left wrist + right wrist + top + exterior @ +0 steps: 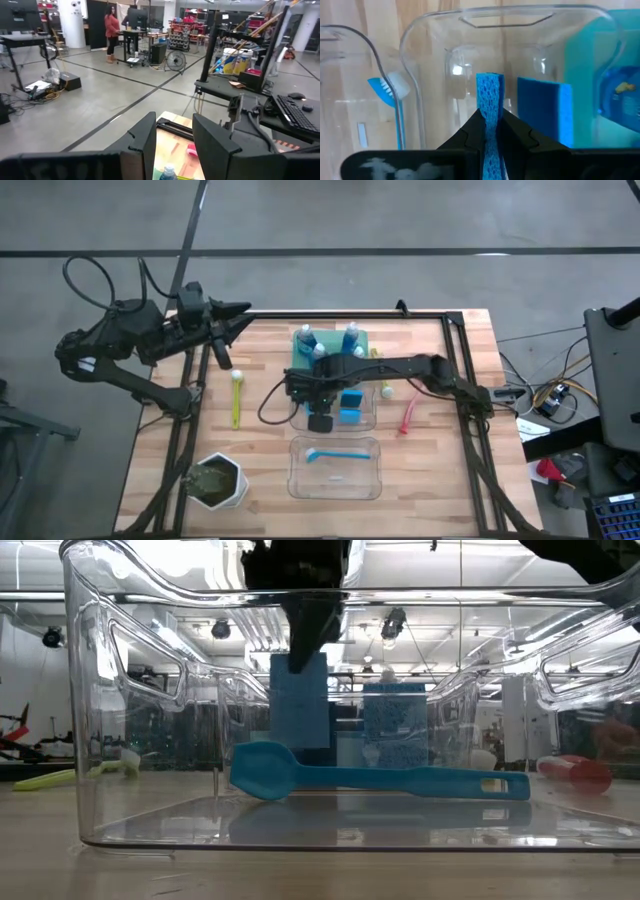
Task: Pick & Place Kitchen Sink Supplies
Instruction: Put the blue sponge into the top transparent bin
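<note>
Now a blue sponge (pixel 490 97) is held upright, pinched in the right tool (pixel 490 131) over the middle clear bin (pixel 365 420), beside another sponge (pixel 543 107). Lowering and release are judged next. The left tool (pixel 172 145), half open and empty, is parked off the desk.

High view looks straight down on the table (pixel 150 460). Low view looks level through the clear bin (pixel 120 690). Both show the blue brush (pixel 340 452).
</note>
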